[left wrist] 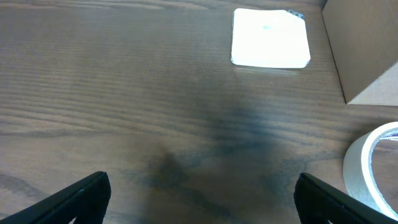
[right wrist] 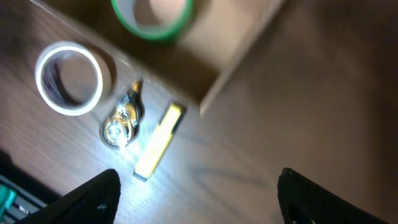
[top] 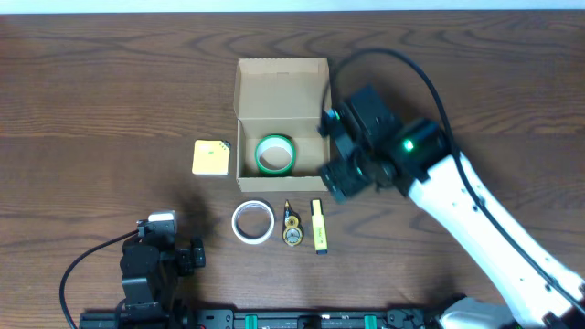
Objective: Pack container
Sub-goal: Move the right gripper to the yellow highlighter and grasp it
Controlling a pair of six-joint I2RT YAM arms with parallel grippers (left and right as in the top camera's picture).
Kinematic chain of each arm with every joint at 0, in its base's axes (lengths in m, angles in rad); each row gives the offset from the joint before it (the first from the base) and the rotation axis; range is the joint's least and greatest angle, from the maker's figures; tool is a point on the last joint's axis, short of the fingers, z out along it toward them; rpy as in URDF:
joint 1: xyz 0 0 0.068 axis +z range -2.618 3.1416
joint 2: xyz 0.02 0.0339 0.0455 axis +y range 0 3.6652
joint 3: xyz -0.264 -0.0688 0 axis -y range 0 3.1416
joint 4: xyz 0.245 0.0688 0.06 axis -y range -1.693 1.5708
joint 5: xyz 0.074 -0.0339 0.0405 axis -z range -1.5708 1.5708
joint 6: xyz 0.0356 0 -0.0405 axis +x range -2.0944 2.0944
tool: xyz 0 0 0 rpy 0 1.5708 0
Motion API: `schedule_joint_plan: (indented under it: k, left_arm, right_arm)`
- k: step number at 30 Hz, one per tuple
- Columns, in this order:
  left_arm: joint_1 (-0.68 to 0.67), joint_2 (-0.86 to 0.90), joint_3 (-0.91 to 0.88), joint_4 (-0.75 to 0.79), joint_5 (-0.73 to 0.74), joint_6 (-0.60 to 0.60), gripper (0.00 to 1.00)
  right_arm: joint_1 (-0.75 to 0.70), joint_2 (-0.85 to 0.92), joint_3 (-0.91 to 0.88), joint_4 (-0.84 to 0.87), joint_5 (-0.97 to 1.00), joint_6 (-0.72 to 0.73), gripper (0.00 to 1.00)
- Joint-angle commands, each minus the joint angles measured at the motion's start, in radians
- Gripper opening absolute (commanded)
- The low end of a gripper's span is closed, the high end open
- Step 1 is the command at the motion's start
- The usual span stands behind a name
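The tan cardboard container (top: 281, 100) stands open at mid-table, its flap lid up at the back. A green tape roll (top: 274, 153) lies inside it, also seen in the right wrist view (right wrist: 152, 15). In front of the box lie a white tape roll (top: 251, 222), a small gold and silver metal item (top: 292, 227) and a yellow marker (top: 319, 226). My right gripper (right wrist: 196, 193) is open and empty, hovering beside the box's front right corner (right wrist: 214, 93). My left gripper (left wrist: 202, 199) is open and empty, low over bare table at the front left.
A yellow square pad (top: 210, 157) lies left of the box, pale in the left wrist view (left wrist: 270, 37). The box's side (left wrist: 364, 53) and the white tape roll (left wrist: 376, 165) show at that view's right edge. The right arm (top: 484, 228) crosses the right of the table.
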Motion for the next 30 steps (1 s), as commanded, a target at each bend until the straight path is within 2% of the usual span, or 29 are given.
schedule_joint_plan:
  k: [1,4,8,13,15,23,30]
  left_arm:
    - [-0.005,-0.005,-0.017,-0.013,-0.004,0.006,0.95]
    - [-0.005,-0.005,-0.018,-0.013,-0.004,0.006,0.95]
    - [-0.005,-0.005,-0.018,-0.013,-0.004,0.006,0.95]
    - [-0.005,-0.005,-0.018,-0.013,-0.004,0.006,0.95]
    - [-0.005,-0.005,-0.018,-0.013,-0.004,0.006,0.95]
    - [-0.005,-0.005,-0.018,-0.013,-0.004,0.006,0.95]
    - [-0.005,-0.005,-0.018,-0.013,-0.004,0.006,0.95]
  right_arm:
    - [0.014,-0.097,-0.138,0.04,0.011,0.18,0.83]
    - [0.053,-0.167,-0.281,0.108,0.011,0.37,0.85]
    - [0.14,-0.164,-0.388,0.15,0.044,0.618,0.88]
    - [0.253,-0.113,-0.428,0.175,0.112,0.905,0.88]
    - [0.276,-0.076,-0.428,0.185,0.128,0.968,0.88]
    - [0.282,0.154,-0.428,0.325,0.126,0.993,0.89]
    - [0.282,0.221,-0.428,0.394,0.123,0.993,0.87]
